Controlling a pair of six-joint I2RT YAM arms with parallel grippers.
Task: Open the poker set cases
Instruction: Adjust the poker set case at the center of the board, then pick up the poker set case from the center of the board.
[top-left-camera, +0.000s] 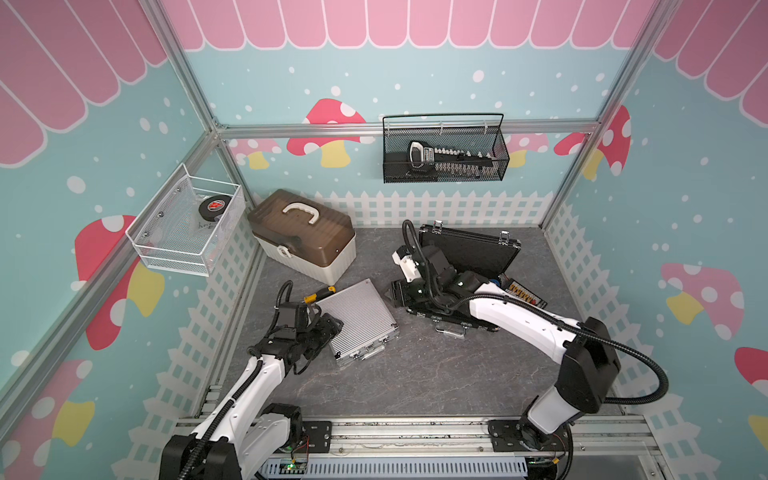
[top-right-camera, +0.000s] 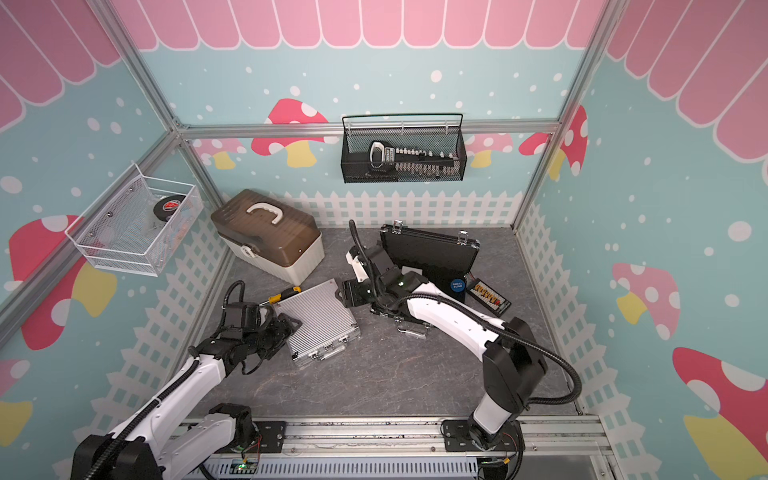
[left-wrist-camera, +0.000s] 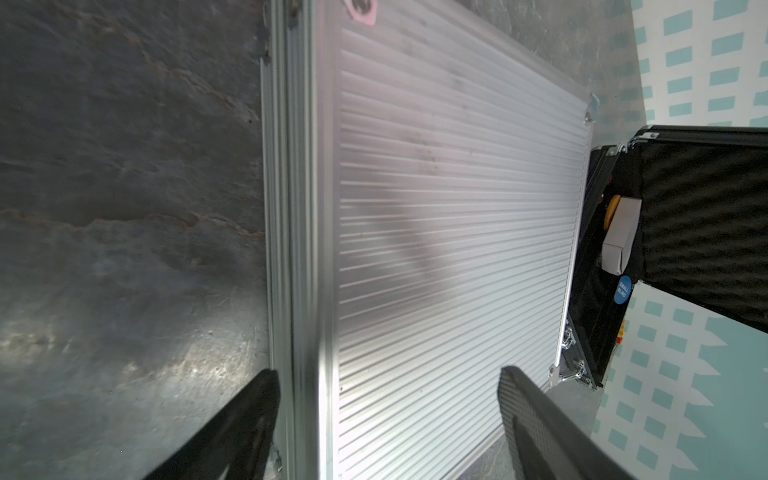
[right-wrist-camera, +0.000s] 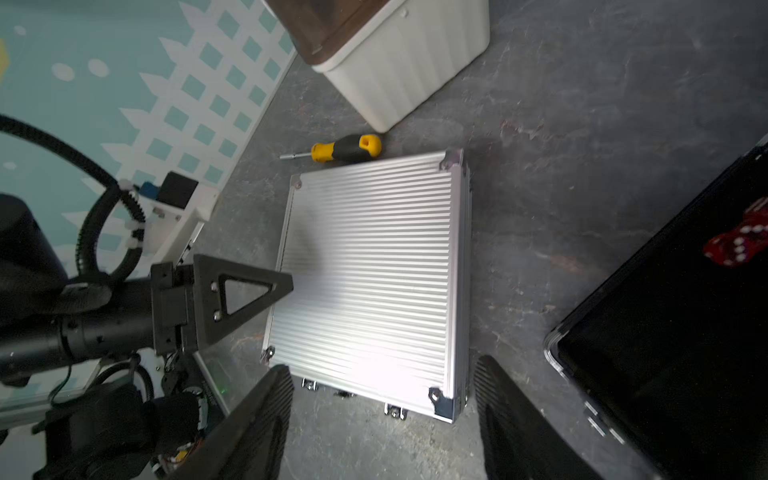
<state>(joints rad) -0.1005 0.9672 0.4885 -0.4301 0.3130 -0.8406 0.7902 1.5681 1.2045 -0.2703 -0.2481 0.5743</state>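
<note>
Silver ribbed aluminium: in both top views the smaller poker case (top-left-camera: 357, 320) lies flat and shut on the grey table (top-left-camera: 415, 374), its latches toward my base. The black case (top-left-camera: 469, 249) to its right already stands open with its lid propped up, so I judge only the silver one remains. My left gripper (top-left-camera: 332, 326) waits at the silver case's left edge, probably to steady it. My right gripper (top-left-camera: 397, 293) hangs near its far right corner, apart from it.

Left wrist view: my fingers (left-wrist-camera: 249, 424) are spread wide, one outside the side wall and one over the lid, clasping nothing. Whether they touch it I cannot tell.

Right wrist view: my right fingers (right-wrist-camera: 511, 415) also stand apart and empty, framing the latch edge of the silver case below. A screwdriver (right-wrist-camera: 347, 150) lies just beyond the case.
</note>
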